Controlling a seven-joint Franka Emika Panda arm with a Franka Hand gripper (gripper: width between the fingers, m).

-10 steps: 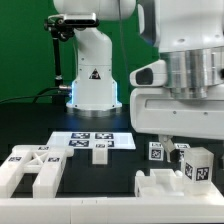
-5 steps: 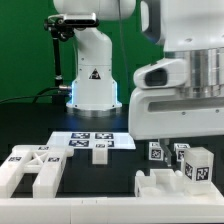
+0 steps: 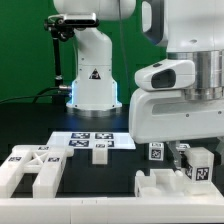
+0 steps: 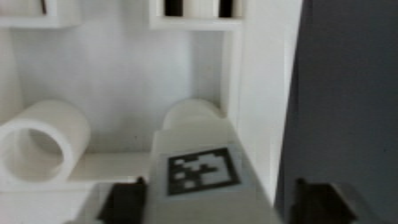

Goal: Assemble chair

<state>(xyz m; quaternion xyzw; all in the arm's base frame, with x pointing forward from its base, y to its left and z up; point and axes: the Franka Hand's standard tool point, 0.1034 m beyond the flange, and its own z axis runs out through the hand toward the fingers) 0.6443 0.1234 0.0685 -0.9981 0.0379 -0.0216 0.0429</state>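
place: robotics lab bench | robot: large white robot arm [image 3: 92,90] with a warning sticker [image 3: 95,75] on its base, standing at a black table [image 3: 30,125] | backdrop: plain green screen [image 3: 25,50] behind the rig | fiducials: marker board [image 3: 92,140] of square tags flat on the table | parts: white chair pieces [image 3: 35,172] carrying black-and-white tags, spread on the tabletop

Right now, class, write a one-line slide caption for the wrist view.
Open gripper straddling a white blocky plastic chair piece bearing a black-and-white square tag.
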